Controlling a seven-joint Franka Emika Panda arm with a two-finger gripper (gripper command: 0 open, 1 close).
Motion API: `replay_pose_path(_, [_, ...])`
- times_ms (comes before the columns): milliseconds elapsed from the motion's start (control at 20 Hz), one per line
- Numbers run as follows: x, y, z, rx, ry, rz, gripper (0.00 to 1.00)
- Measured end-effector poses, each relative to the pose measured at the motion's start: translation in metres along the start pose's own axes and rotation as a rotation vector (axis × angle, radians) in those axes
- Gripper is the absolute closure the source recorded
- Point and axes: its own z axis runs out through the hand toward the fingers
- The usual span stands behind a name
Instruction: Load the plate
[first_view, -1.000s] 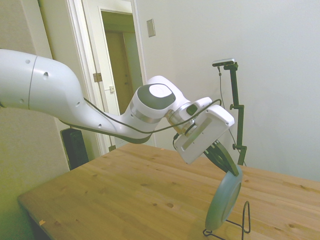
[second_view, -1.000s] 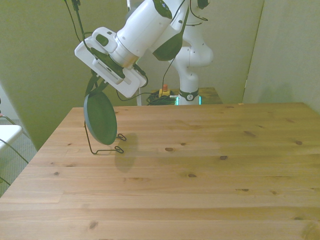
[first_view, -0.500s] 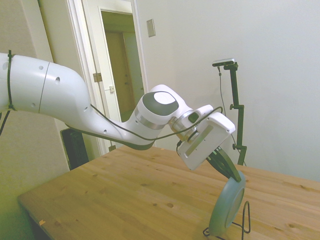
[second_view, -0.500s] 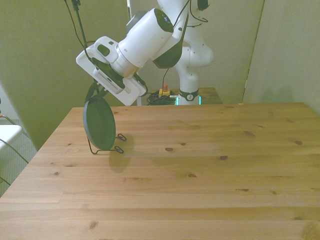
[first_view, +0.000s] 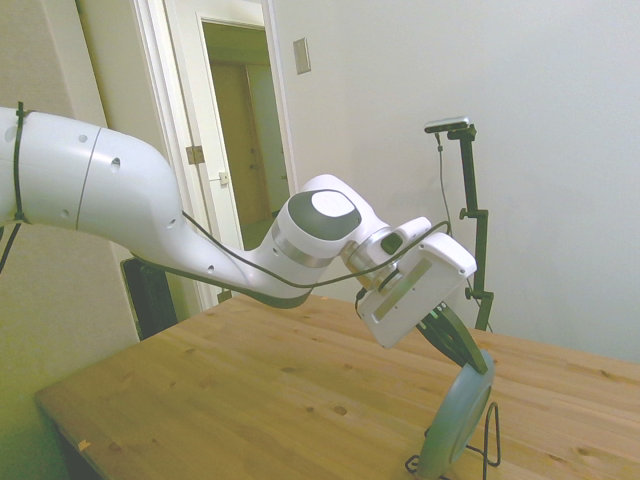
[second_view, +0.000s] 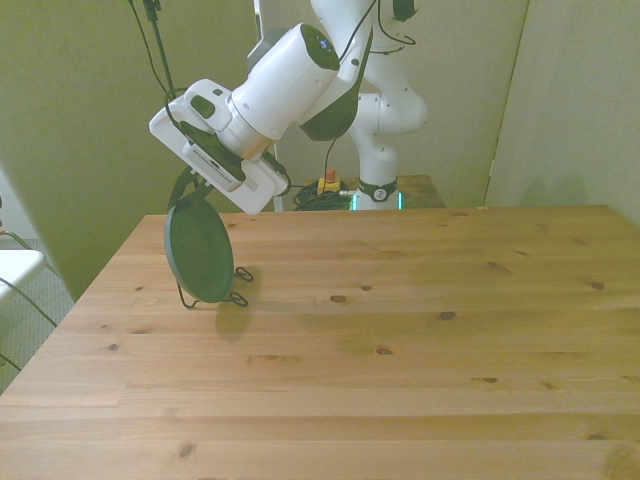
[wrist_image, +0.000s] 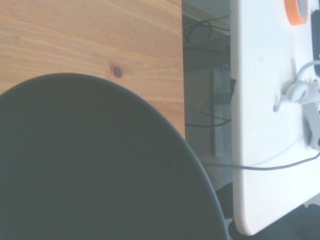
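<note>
The teal blue-grey plate (first_view: 455, 420) (second_view: 199, 252) hangs on edge, nearly upright, with my gripper (first_view: 478, 362) (second_view: 186, 193) shut on its top rim. Its lower edge sits low in the thin black wire rack (first_view: 489, 440) (second_view: 236, 292) near the front view's left table edge; I cannot tell whether it touches the rack's base. In the wrist view the plate (wrist_image: 95, 165) fills the lower left of the picture as a dark curved disc over the wooden table (wrist_image: 90, 40).
The wooden table (second_view: 400, 340) stretches wide toward the front view's right. Past the table's edge the wrist view shows a white surface (wrist_image: 265, 100) with cables and an orange ring (wrist_image: 299, 10). A doorway (first_view: 235, 130) stands behind the arm.
My gripper has lowered the plate further into the wire rack and tilted it closer to upright. The arm shifted slightly with it.
</note>
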Motion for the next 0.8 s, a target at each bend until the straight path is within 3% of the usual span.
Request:
replay_pose_path(450, [-0.001,0.01,-0.004,0.023,-0.003,0.005,0.0])
replay_pose_path(650, [0.008,0.032,-0.044,0.134,-0.074,0.041,0.0])
replay_pose_path(800, [0.019,0.046,-0.096,0.236,-0.181,0.079,0.0])
